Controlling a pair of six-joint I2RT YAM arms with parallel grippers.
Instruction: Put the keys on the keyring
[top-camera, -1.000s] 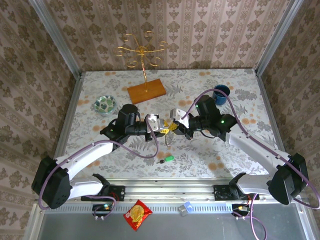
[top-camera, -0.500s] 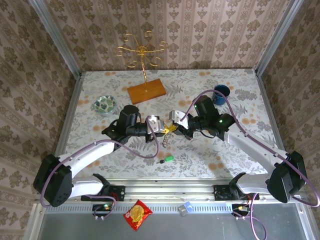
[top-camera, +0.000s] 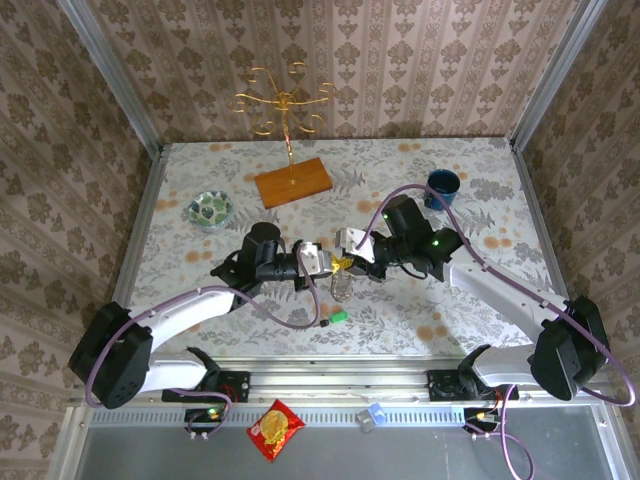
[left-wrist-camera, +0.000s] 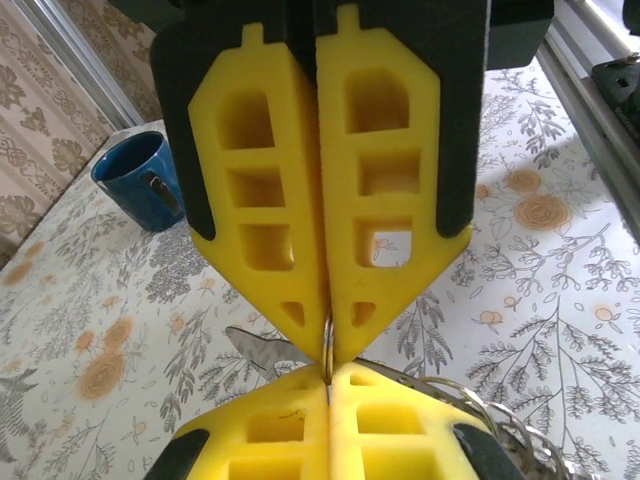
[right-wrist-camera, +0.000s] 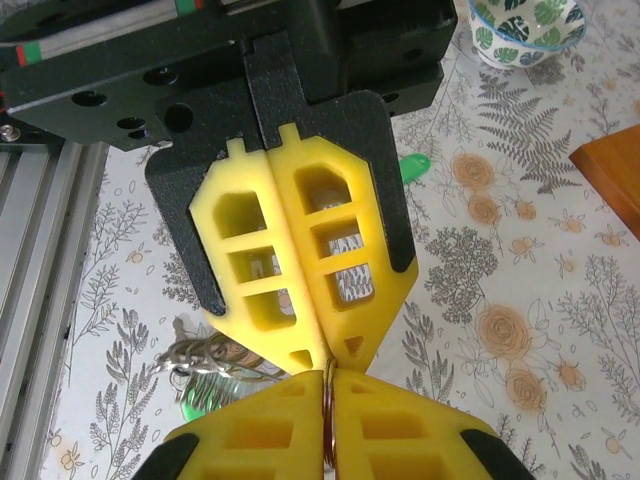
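Note:
The keyring (right-wrist-camera: 326, 420) shows edge-on as a thin brownish band pinched between both grippers' yellow tips. My left gripper (top-camera: 330, 262) and right gripper (top-camera: 347, 263) meet tip to tip above the table's middle, both shut on it. In the left wrist view my left gripper (left-wrist-camera: 328, 375) is at the bottom and the right gripper (left-wrist-camera: 327, 352) faces it from above. Wire loops hang below the grip, beside a bare metal blade (left-wrist-camera: 260, 350). One green key (top-camera: 337, 317) lies on the table nearer the front edge.
A gold wire stand on a wooden base (top-camera: 292, 183) stands at the back. The patterned bowl (top-camera: 210, 209) sits at the left and the blue cup (top-camera: 442, 184) at the back right. An aluminium rail (right-wrist-camera: 40, 250) runs along the near edge.
Both grippers, joined at the tips, have drifted slightly toward the near edge, and the hanging loops came with them. The green key on the table has not moved.

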